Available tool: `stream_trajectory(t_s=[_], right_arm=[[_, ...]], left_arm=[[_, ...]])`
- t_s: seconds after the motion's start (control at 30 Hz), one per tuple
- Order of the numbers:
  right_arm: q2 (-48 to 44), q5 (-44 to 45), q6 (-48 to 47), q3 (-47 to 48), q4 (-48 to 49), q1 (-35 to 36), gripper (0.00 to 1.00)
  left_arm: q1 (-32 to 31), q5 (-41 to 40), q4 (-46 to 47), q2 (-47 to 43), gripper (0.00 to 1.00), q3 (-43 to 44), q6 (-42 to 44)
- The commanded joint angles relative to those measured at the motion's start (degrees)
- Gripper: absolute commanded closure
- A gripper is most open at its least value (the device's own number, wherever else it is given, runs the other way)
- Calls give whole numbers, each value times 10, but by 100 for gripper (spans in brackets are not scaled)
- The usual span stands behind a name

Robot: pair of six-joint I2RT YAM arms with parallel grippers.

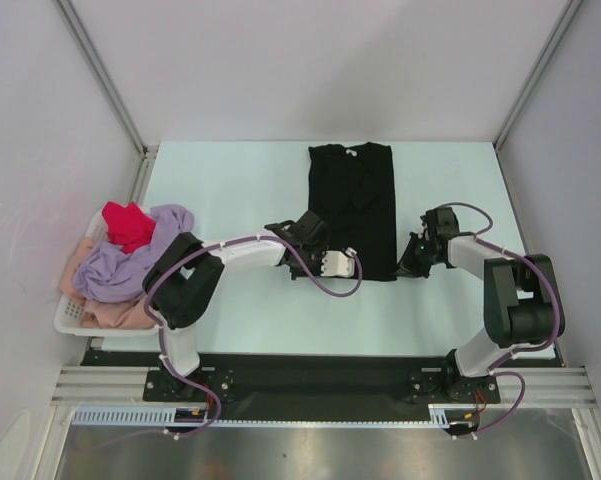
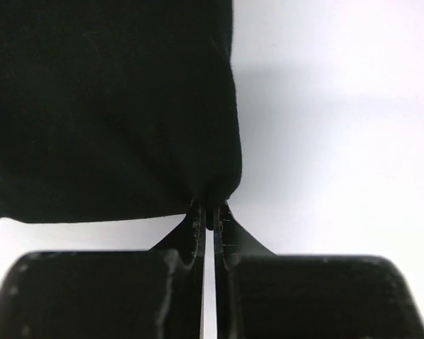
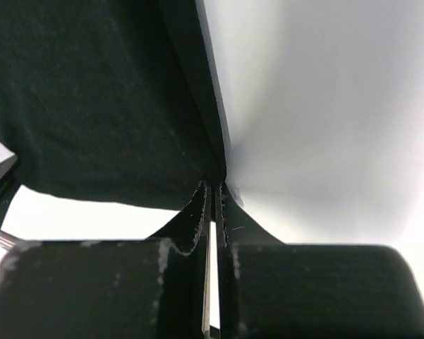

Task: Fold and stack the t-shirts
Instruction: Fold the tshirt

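The black t-shirt [image 1: 352, 205] lies in a long narrow strip on the table's middle, collar at the far end. My left gripper [image 1: 318, 255] is at its near left corner and my right gripper [image 1: 406, 266] at its near right corner. In the left wrist view the left gripper [image 2: 210, 212] is shut on a pinched corner of the black cloth [image 2: 106, 106]. In the right wrist view the right gripper [image 3: 215, 187] is shut on the black cloth's [image 3: 99, 92] edge. A red shirt [image 1: 128, 224], a lavender shirt [image 1: 130, 262] and a pale pink shirt [image 1: 115, 314] are heaped at the left.
The white lattice basket [image 1: 68, 318] holds the heap at the table's left edge. Grey walls and metal posts close in the back and sides. The pale table [image 1: 230, 190] shows bare around the black shirt.
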Motion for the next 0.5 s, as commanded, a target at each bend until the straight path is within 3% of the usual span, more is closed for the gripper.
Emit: stream_trajectory(t_s=[0.0,0.2,0.47], right_arm=[[-38,-20,-5,-17,-31,3,100],[-163,-23,-14,-52,-131,14,100],[-387,-36,76,-55,-334,93,100]], left_arm=[[-1,-2,6,-30,100,-10,-31],[-1,33,-60,-133,100,-55,-48],[1,142,-289,-238,100,-39,-41]])
